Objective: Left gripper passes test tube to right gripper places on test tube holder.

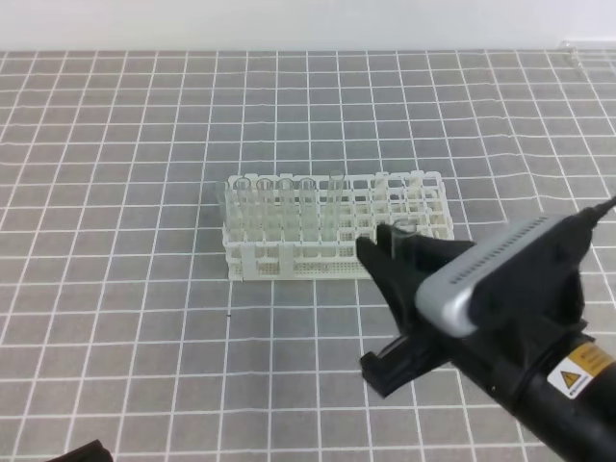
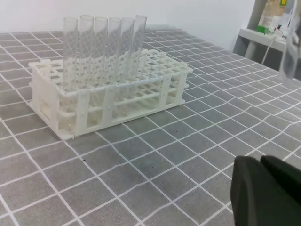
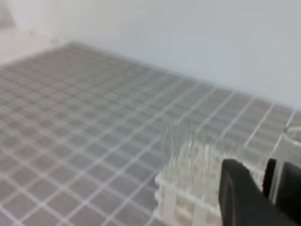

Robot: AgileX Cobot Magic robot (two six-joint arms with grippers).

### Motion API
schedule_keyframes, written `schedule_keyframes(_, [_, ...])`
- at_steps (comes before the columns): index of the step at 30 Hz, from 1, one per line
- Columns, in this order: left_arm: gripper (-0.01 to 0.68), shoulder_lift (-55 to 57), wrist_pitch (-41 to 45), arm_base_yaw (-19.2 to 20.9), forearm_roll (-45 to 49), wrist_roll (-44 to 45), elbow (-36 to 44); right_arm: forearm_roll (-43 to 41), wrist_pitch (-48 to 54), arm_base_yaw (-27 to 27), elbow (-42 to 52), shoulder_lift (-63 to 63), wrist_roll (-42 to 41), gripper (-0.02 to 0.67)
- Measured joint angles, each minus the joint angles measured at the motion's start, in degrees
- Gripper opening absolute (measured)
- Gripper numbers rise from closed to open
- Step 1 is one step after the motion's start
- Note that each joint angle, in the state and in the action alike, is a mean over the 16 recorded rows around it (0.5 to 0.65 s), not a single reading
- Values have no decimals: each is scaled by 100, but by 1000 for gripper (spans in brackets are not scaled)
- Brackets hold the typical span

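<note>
In the exterior high view the right gripper (image 1: pixel 397 252) fills the lower right corner, nearest the lens: a silver-grey grilled box over black fingers, with a yellow warning label on the arm behind. Its fingers are closed on the test tube (image 1: pixel 405 231), whose open rim shows just above the fingertips. Directly beyond the fingertips, touching them in this view, stands the test tube holder (image 1: pixel 423 207), a white rack on the grey tiled table (image 1: pixel 125 241). A row of other tubes (image 1: pixel 284 207) stands upright along the rack's left half, away from the gripper. A black sliver at the bottom left edge may be part of the left arm, but I cannot be sure.

In the left wrist view the left gripper (image 2: pixel 263 190) sits at the lower right, nearest the camera, its black fingers close together with only a thin dark seam between them and nothing in them. The holder (image 2: pixel 108 106) lies ahead and to its left, well apart, with six tubes (image 2: pixel 101 49) upright along its front row. A blurred clear tube (image 2: pixel 290 42) shows at the far right edge.

In the right wrist view, which is blurred, the black fingers (image 3: pixel 240 195) rise at the lower right with a clear tube (image 3: pixel 289 165) just beside them on the right. The rack (image 3: pixel 188 197) lies immediately ahead and left of the fingers.
</note>
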Motion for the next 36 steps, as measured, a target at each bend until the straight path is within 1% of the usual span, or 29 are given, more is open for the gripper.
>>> schedule_keyframes(4, [-1, 6, 0, 1, 2, 0, 10, -1148, -128, -428, 141, 28, 1142, 85])
schedule_keyframes(10, [-1, 12, -16, 2, 6, 1, 24, -3074, -211, -1389, 222, 189, 3081, 85])
schedule_keyframes(13, [-1, 9, -3, 2, 4, 0, 14, -3819, -243, -1855, 183, 361, 3817, 85])
schedule_keyframes(16, [-1, 15, -13, 3, 6, 1, 24, -4402, -309, -2238, 89, 606, 4357, 85])
schedule_keyframes(19, [-1, 18, -29, 4, 7, 2, 29, -4748, -422, -2496, -65, 910, 4620, 85])
schedule_keyframes(22, [-1, 12, -12, 2, 5, 1, 19, -4896, -554, -2635, -278, 1258, 4674, 85])
schedule_keyframes(36, [-1, 12, 140, 2, 2, 0, 10, -4972, -1327, -2692, -1306, 2713, 4439, 85])
